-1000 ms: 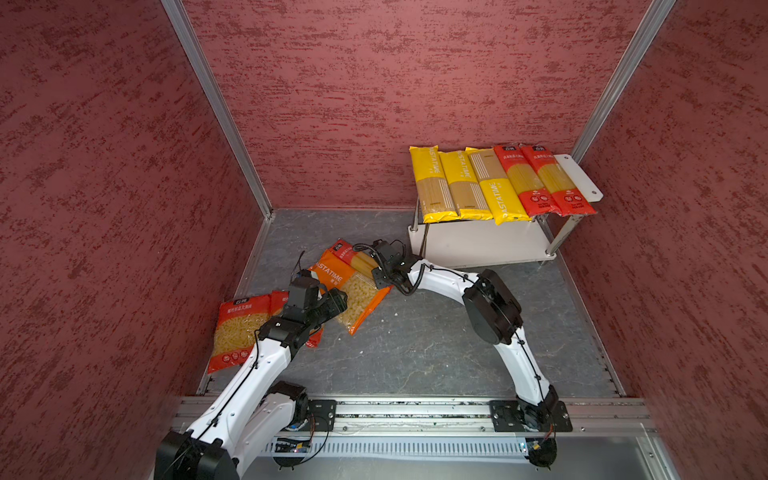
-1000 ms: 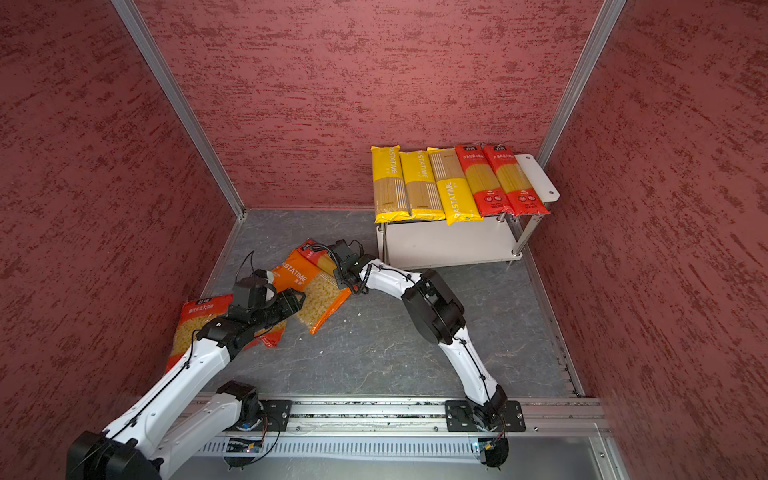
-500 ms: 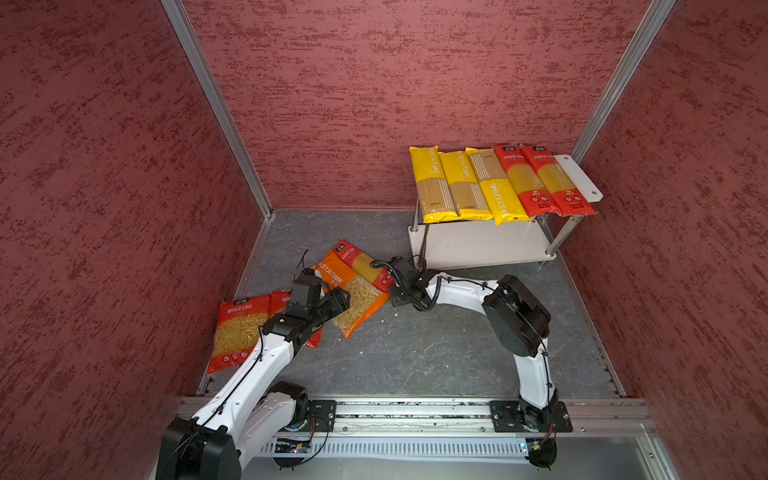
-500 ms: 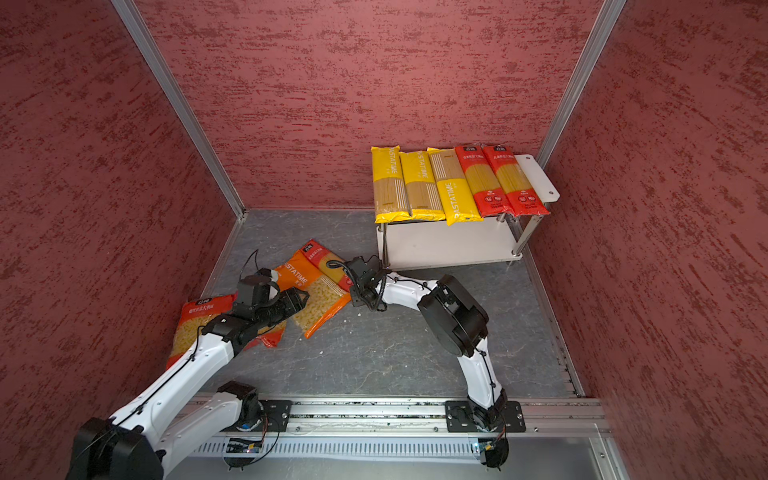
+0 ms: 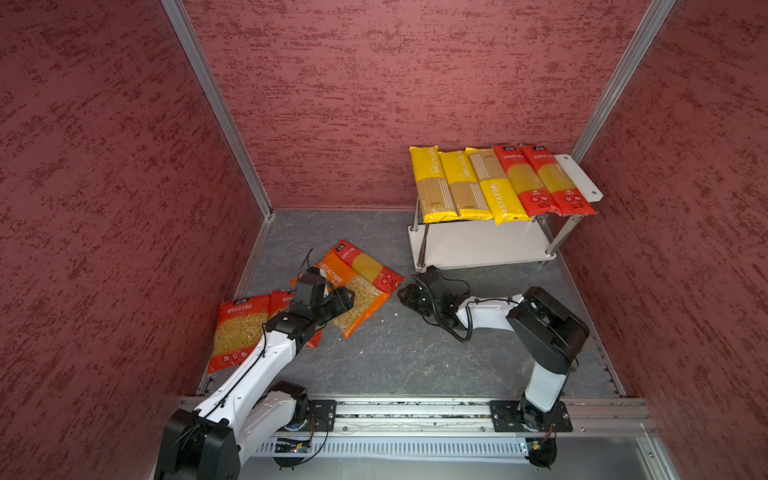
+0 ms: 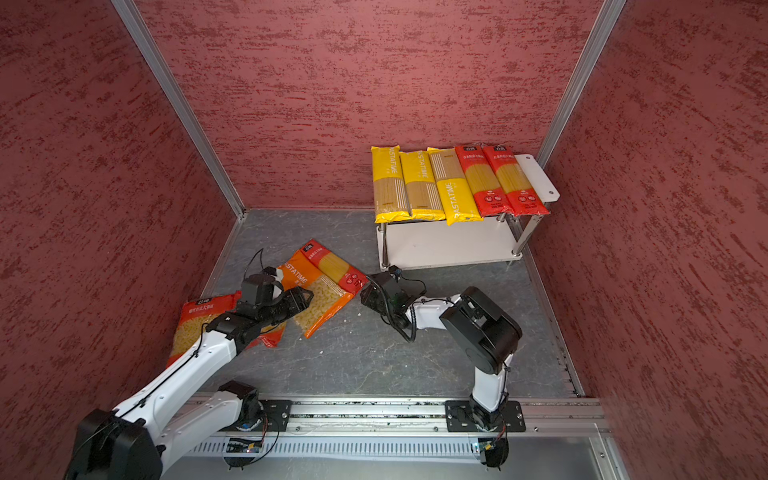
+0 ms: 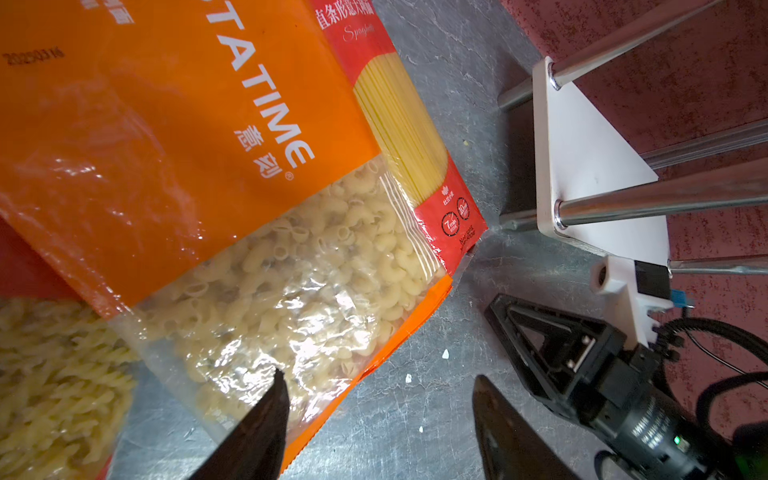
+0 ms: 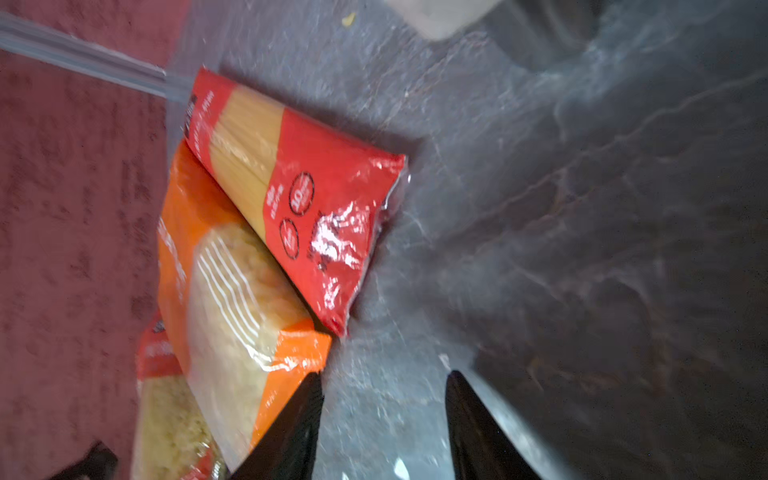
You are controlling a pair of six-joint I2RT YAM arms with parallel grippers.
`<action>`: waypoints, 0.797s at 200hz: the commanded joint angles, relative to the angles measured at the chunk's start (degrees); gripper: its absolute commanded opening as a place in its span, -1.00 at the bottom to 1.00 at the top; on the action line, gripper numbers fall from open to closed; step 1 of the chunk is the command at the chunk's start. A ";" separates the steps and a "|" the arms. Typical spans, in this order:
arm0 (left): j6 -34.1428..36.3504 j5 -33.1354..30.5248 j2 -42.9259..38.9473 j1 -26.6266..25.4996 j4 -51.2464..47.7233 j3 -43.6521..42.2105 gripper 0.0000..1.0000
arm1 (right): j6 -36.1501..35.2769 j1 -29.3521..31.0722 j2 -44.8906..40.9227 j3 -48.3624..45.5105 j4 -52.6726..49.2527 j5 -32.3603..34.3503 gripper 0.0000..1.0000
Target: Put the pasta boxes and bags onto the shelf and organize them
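Shelf [image 5: 478, 247] at 2 o'clock, five spaghetti packs [image 5: 500, 195] on top tier. Left end effector [image 7: 378, 384], right end effector [image 8: 384, 374]: both parted, empty.

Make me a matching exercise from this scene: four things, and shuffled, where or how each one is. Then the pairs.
1. orange macaroni pack
2. middle yellow spaghetti pack
3. red fusilli pack
4. right gripper

A. open, holding nothing
B. on the floor, closest to the left wall
C. on the shelf's top board
D. on the floor, touching a red spaghetti pack

Pairs: 1-D, 2-C, 3-B, 4-A
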 commanded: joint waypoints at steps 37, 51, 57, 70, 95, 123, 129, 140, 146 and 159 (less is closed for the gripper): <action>-0.47 -0.89 -2.42 -1.14 -0.02 -0.63 0.39 | 12.66 -0.07 8.47 5.40 12.29 -1.11 -0.06; -0.56 -0.94 -2.55 -1.30 0.06 -0.55 0.39 | 12.18 -0.07 10.24 8.05 10.29 -1.21 -0.10; -0.65 -0.95 -2.40 -1.35 0.06 -0.42 0.39 | 12.23 -0.07 10.94 8.75 10.02 -1.05 -0.14; -0.65 -1.10 -2.34 -1.46 0.06 -0.16 0.39 | 12.67 -0.08 12.14 9.77 9.86 -0.90 -0.25; -0.47 -1.26 -2.50 -1.48 -0.17 0.20 0.39 | 13.53 -0.07 12.84 9.63 9.00 -0.34 -0.47; -0.40 -1.26 -2.44 -1.48 0.15 -0.34 0.39 | 15.63 -0.07 12.42 6.86 10.42 1.05 -0.69; -0.47 -1.17 -2.37 -1.55 0.23 -0.39 0.39 | 16.05 -0.07 12.23 6.22 10.91 1.44 -0.75; -0.47 -1.04 -2.20 -1.54 0.49 -0.39 0.39 | 16.46 -0.07 11.59 5.02 11.05 2.05 -0.84; -0.56 -0.96 -2.04 -1.55 0.60 -0.45 0.39 | 16.67 -0.07 11.00 4.22 11.08 2.57 -0.88; -0.62 -1.04 -1.94 -1.57 0.84 -0.42 0.39 | 17.30 -0.07 9.44 1.76 11.83 3.71 -0.93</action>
